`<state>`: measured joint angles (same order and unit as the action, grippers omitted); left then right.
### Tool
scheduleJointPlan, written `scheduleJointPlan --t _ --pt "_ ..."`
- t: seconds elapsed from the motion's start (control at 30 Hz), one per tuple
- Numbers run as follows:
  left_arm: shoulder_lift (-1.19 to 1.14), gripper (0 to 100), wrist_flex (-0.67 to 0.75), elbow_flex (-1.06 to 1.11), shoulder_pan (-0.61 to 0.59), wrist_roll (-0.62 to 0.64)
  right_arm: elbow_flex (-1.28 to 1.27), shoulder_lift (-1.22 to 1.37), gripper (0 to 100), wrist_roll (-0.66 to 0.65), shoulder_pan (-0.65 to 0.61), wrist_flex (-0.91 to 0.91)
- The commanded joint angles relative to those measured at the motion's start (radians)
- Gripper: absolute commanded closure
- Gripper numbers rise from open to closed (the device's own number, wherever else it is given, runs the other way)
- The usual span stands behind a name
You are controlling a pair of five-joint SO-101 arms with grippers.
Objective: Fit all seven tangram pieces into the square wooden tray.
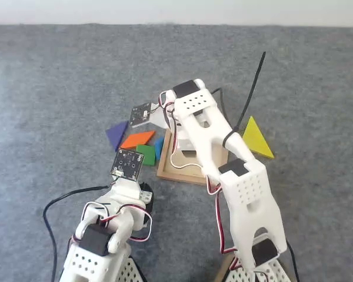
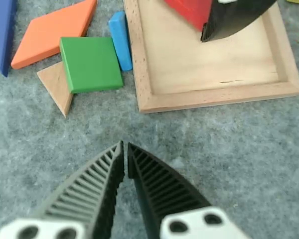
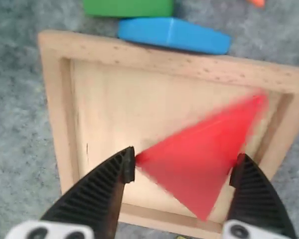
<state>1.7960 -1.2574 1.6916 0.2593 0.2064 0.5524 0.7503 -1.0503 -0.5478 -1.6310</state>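
Left gripper (image 2: 124, 145): fingers practically together, holding nothing, over bare tabletop (image 2: 229, 149) just short of the wooden tray (image 2: 144, 74). Right gripper (image 3: 184, 159): fingers wide apart, straddling the red triangle (image 3: 199, 154) inside the tray; I can't tell if they're pinching it. Green square (image 2: 89, 63) and blue piece (image 2: 120, 40) lie just outside the rim.

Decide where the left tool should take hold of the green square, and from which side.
Probably straight down from above, pinching the green square across the edge facing the left tool and the one opposite. It lies partly on the wooden triangle; the blue piece hugs one side edge, the orange piece and wooden triangle crowd the other.
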Motion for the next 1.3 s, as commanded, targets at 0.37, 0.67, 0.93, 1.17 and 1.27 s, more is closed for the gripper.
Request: scheduleJointPlan --t 0.37,0.67,0.93,1.17,1.27 --pt "0.018 99 -0.003 -0.008 0.005 0.006 0.055 -0.311 70.6 0.077 0.113 -0.033" --pt "0.018 99 -0.003 -0.008 0.005 0.006 -0.058 -0.555 70.5 0.241 0.344 -0.053" --pt "0.018 99 -0.003 -0.008 0.005 0.006 -0.646 -0.622 70.2 0.334 0.475 0.400" --pt "0.018 99 -0.003 -0.008 0.005 0.006 -0.861 -0.613 70.2 0.390 0.440 0.602" --pt "0.018 99 -0.003 -0.008 0.005 0.006 -0.850 -0.573 70.2 0.394 0.437 0.610"
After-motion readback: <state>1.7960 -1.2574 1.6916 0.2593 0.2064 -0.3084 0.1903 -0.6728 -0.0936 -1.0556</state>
